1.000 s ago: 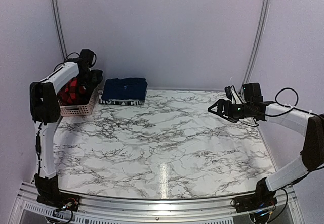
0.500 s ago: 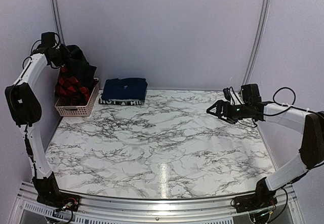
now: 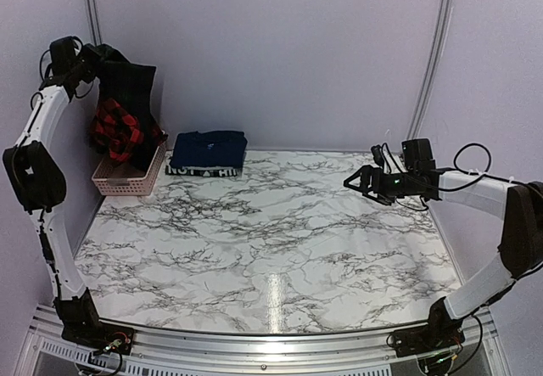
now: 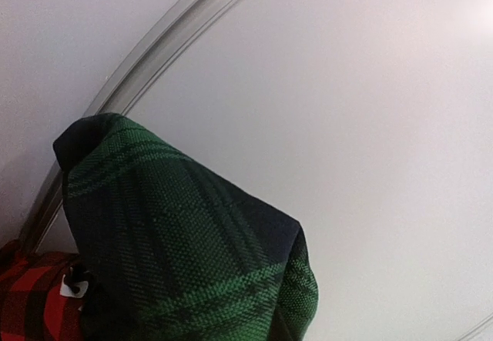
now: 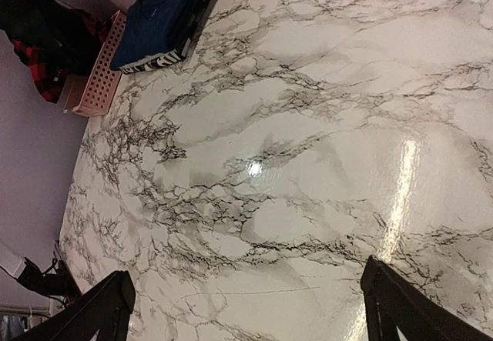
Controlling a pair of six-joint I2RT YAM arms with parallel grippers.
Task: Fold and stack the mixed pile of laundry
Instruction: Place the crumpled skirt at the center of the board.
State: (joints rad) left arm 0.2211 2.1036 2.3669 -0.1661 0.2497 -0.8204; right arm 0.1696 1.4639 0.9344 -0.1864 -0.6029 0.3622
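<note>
Found the left gripper high at the far-left corner by the wall, pinched tight on the top of the dark green plaid piece. Noted the red-and-black checked shirt dangling beneath that cloth, over the pink perforated basket; cannot tell whether touching the basket. Recorded the navy piece folded flat on the marble table, white lettered band toward the front, just beside the basket. Logged the right gripper at the right side above the table, fingers spread wide, holding nothing.
</note>
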